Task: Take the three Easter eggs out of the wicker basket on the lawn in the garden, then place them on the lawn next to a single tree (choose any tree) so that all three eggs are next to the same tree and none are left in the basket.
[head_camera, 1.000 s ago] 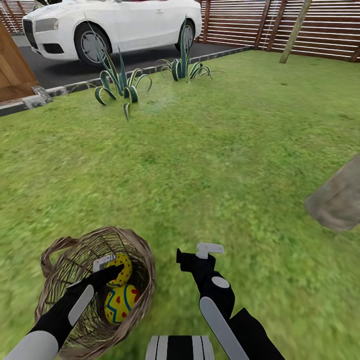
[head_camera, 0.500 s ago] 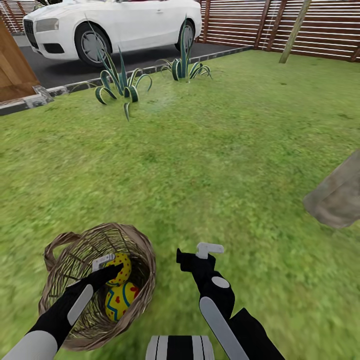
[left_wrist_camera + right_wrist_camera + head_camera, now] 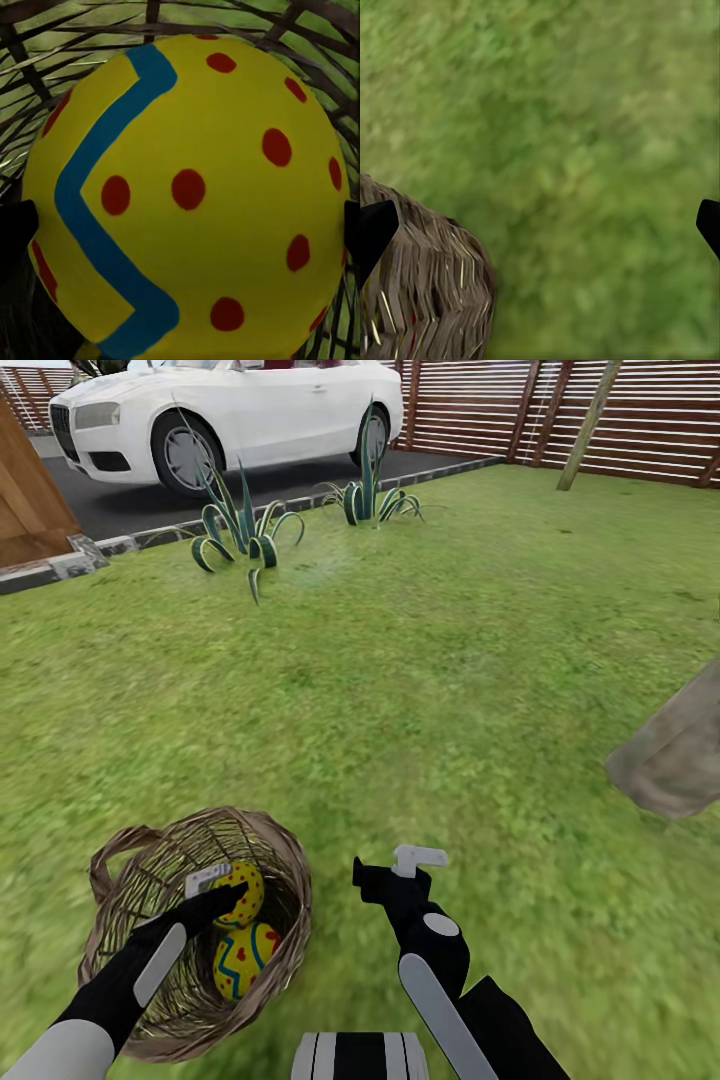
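The wicker basket (image 3: 292, 880) sits on the lawn (image 3: 420, 660) at the lower left of the head view. Two Easter eggs show inside it: an upper egg (image 3: 245, 888) and a lower egg (image 3: 243, 958). My left gripper (image 3: 226, 890) reaches into the basket and stands open, one finger on each side of the upper egg (image 3: 187, 187). That egg spans the whole gap between the fingertips (image 3: 15, 232). My right gripper (image 3: 392, 865) hangs open over grass just right of the basket (image 3: 427, 292). A thick tree trunk (image 3: 670, 755) leans in at the right edge.
A white car (image 3: 230, 410) stands on dark asphalt beyond a stone kerb. Two spiky plants (image 3: 235, 525) grow near that kerb. A slatted wooden fence (image 3: 640, 410) and a thin trunk (image 3: 590, 420) close off the far right. Open grass lies between basket and thick trunk.
The basket has shifted and turned a little around my left gripper. The lower egg has rolled slightly. Both grippers hold almost the same places.
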Controlling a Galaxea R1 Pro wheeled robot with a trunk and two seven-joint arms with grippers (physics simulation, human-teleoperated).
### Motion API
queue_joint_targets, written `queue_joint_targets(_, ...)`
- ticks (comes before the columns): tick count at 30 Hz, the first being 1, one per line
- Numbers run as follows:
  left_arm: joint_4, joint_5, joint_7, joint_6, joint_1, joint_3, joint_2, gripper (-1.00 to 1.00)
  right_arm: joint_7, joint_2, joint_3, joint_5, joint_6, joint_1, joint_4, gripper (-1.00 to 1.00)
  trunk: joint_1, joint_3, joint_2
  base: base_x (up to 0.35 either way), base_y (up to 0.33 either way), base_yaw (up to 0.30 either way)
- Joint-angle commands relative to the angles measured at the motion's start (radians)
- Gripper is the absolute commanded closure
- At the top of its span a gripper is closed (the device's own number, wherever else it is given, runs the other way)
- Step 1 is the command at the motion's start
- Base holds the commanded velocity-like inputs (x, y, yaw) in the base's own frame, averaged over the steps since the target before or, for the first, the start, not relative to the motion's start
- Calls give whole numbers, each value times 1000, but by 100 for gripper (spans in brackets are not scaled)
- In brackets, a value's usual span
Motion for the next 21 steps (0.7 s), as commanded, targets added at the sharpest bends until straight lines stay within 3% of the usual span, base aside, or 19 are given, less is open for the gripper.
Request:
queue_joint_targets(1,-3,6,1,4,0,-2,1,100,-8,0,1,-7,3,-1,-1,-100,0,-1,0,0,0,0)
queue_joint_targets(21,-3,9,1,5,0,-2,8,100,-8,0,1,-7,3,-1,-2,-100,-3,22,1,0,0,0)
